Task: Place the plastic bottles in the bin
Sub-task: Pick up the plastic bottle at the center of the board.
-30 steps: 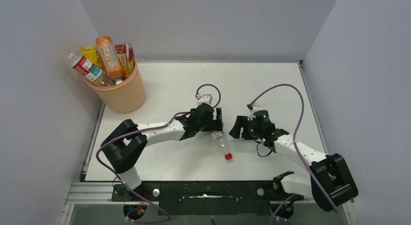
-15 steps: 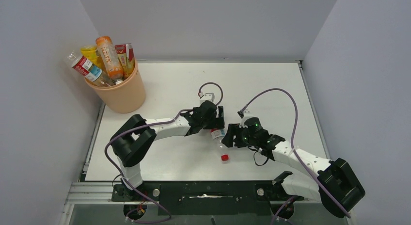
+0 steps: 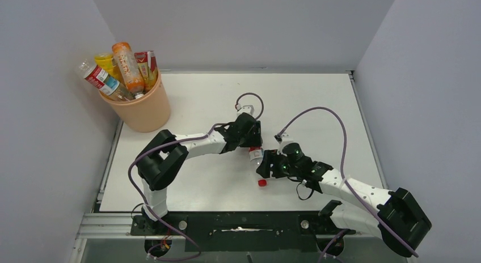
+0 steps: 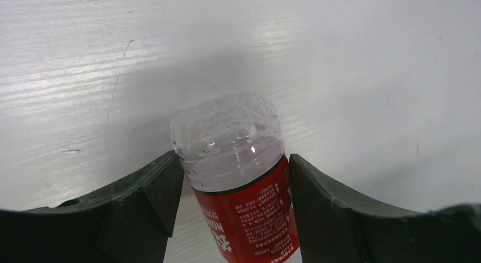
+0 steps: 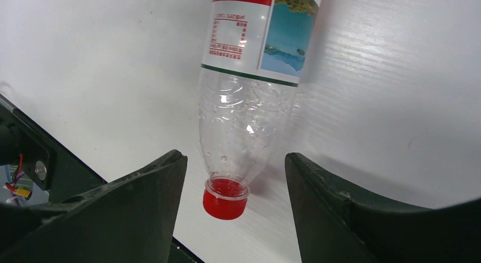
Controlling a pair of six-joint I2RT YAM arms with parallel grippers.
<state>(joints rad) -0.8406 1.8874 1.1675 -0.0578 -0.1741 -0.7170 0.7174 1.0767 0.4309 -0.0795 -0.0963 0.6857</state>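
Observation:
One clear plastic bottle (image 3: 256,157) with a red label and a red cap (image 3: 262,182) lies mid-table, its cap toward the near edge. My left gripper (image 4: 232,164) is shut on the bottle (image 4: 241,183) near its base, and both fingers (image 4: 164,186) press its sides. In the top view the left gripper (image 3: 252,145) sits just behind the bottle. My right gripper (image 5: 232,161) is open and straddles the bottle's neck (image 5: 244,132) and cap (image 5: 226,199), touching neither. It shows in the top view as the right gripper (image 3: 264,170). The peach-orange bin (image 3: 143,107) stands far left and holds several bottles (image 3: 126,63).
Grey walls close in the table (image 3: 317,104) at the back and on both sides. The bin stands near the left wall. A black rail (image 3: 244,223) runs along the near edge, close to the cap.
My left gripper has shut on the bottle's base end. The right arm has moved left, bringing its open jaws around the cap end. The bottle has swung more upright in the top view.

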